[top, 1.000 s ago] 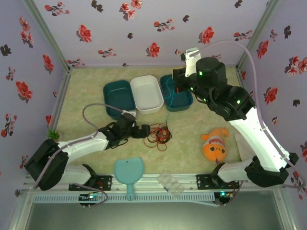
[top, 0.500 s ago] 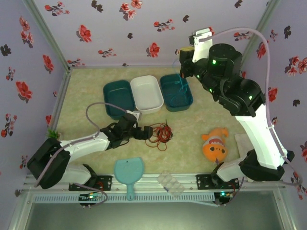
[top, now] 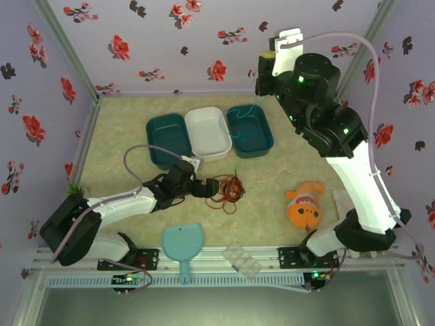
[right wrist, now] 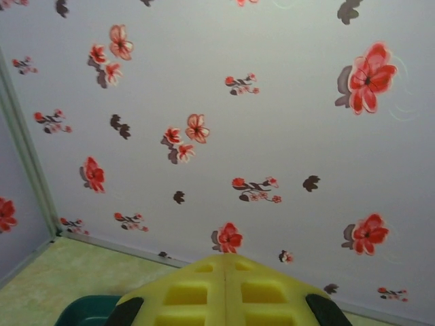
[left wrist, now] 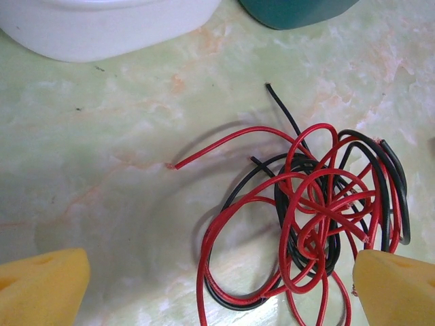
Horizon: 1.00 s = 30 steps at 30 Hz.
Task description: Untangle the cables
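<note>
Red and black wires (left wrist: 312, 217) lie knotted on the bench (left wrist: 102, 136) below and ahead of the wide-open, empty left pincer (left wrist: 219, 285), so closing on a crossing could tighten the knot, while the raised right pincer (right wrist: 224, 299) is clamped shut, its hold unclear.

My yellow pads (left wrist: 41, 285), red and black cables (left wrist: 307, 204), teal tubs (top: 166, 139) flanking the white tub (top: 207, 132), red-flowered lilac walls (right wrist: 272, 102).
</note>
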Each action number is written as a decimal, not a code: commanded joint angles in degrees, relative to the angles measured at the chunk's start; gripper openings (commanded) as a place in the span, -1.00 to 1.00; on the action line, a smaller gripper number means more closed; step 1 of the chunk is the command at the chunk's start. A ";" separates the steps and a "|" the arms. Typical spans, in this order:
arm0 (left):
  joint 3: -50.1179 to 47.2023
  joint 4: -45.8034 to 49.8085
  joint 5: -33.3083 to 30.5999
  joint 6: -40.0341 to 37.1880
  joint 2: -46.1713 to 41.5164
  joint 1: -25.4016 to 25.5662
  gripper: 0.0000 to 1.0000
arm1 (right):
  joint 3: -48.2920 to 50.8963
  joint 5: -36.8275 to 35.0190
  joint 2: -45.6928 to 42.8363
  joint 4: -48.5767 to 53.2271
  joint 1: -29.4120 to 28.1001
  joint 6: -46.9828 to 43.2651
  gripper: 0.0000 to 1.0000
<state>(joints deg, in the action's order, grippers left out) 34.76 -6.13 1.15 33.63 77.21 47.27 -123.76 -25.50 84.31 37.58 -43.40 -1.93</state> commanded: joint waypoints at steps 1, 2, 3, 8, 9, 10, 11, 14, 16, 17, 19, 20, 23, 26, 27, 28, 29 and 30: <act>0.55 -1.43 0.07 -1.02 -0.37 0.36 1.00 | 0.08 0.05 2.91 -1.33 3.32 0.56 -1.00; 0.52 -1.28 0.05 -0.93 -0.48 0.37 0.99 | 0.10 1.24 3.63 -1.14 4.62 1.60 -1.00; 0.51 -1.12 -0.06 -0.99 -0.57 0.36 0.99 | 0.10 2.80 4.50 -0.95 5.96 2.44 -1.00; 0.48 -0.08 -0.68 -1.00 -0.78 0.29 0.99 | 0.48 8.15 8.97 -0.26 11.32 5.43 -1.00; 0.51 0.16 -0.87 -0.99 -0.83 0.35 0.99 | 0.55 9.15 9.77 -0.12 12.47 6.02 -1.00; 0.57 0.37 -1.12 -1.02 -0.88 0.36 0.99 | 0.70 10.12 10.61 -0.02 13.36 6.41 -1.00; 0.52 0.57 -1.25 -1.12 -0.92 0.30 0.99 | 1.13 10.99 11.35 -0.21 14.33 6.86 -1.00; 0.72 0.90 -1.66 -1.48 -0.83 0.31 0.99 | 2.91 13.52 13.39 -1.13 16.68 7.99 -1.00; 0.87 1.16 -1.80 -1.56 -0.70 0.37 0.99 | 4.72 15.21 14.33 -2.28 18.06 8.34 -1.00; 1.05 1.41 -1.80 -1.68 -0.58 0.29 0.99 | 5.98 15.95 14.88 -3.24 18.63 8.39 -1.00; 1.43 2.06 -1.92 -1.85 -0.31 0.30 0.99 | 8.37 17.02 15.90 -4.38 19.84 8.72 -1.00; 1.58 2.40 -1.98 -1.91 -0.30 0.35 0.99 | 9.36 17.48 16.76 -4.53 20.49 9.28 -1.00; 1.57 3.18 -2.69 -1.98 -0.65 0.36 0.99 | 11.74 19.82 19.03 -4.68 22.40 11.40 -1.00; 1.67 3.82 -3.61 -2.18 -1.31 0.29 0.99 | 14.33 21.59 21.22 -5.70 23.13 12.80 -1.00; 1.81 4.07 -3.79 -2.23 -1.42 0.26 0.99 | 14.76 22.01 22.07 -5.77 23.18 12.93 -1.00; 1.89 4.31 -3.87 -2.36 -1.45 0.36 0.99 | 14.91 22.48 22.94 -5.64 23.18 13.17 -1.00; 2.11 4.61 -4.01 -2.47 -1.53 0.28 0.99 | 14.87 22.97 24.09 -5.36 23.18 13.34 -1.00; 2.35 4.89 -4.05 -2.52 -1.43 0.35 0.99 | 14.78 23.56 25.15 -5.01 23.14 13.57 -1.00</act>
<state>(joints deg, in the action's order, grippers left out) 35.07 -2.96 -1.19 32.67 77.03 47.27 -109.36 -5.10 107.48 33.80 -20.10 9.52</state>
